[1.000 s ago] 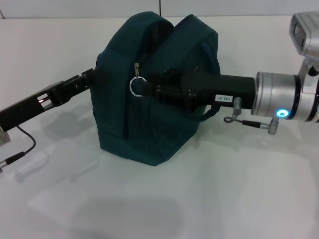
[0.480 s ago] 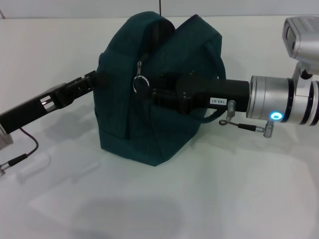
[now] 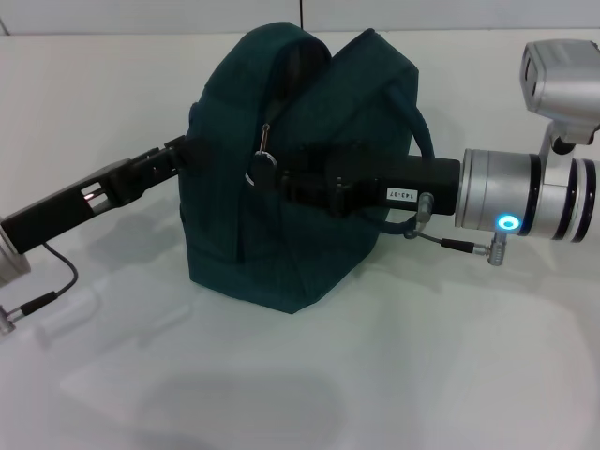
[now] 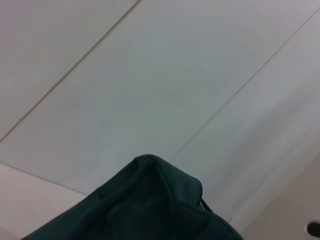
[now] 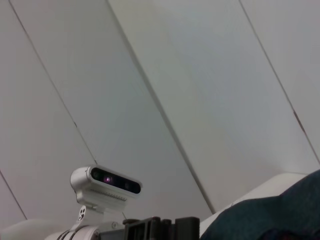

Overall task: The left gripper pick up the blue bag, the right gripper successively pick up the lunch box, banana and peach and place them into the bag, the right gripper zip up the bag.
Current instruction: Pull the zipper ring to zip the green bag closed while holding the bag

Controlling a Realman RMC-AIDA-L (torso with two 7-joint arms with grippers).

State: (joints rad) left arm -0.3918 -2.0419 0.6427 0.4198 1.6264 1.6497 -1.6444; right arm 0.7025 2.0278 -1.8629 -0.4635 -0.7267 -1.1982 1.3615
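The blue bag [image 3: 281, 206] stands upright on the white table, its two handles together at the top. My left gripper [image 3: 180, 153] reaches in from the left and is shut on the bag's left edge. My right gripper [image 3: 274, 178] comes in from the right across the bag's front and is part open at the ring zip pull [image 3: 262, 172], just below the zip slider. The bag's top also shows in the left wrist view [image 4: 150, 200], and a corner of the bag in the right wrist view [image 5: 280, 210]. The lunch box, banana and peach are out of view.
White table [image 3: 394, 375] lies in front of the bag and to both sides of it. A loose cable [image 3: 47, 281] hangs from my left arm near the table's left edge. A white camera module [image 5: 105, 182] shows in the right wrist view.
My right arm has slid left and slightly down, and the ring pull has turned and dropped a little with it. The left gripper has shifted slightly against the bag.
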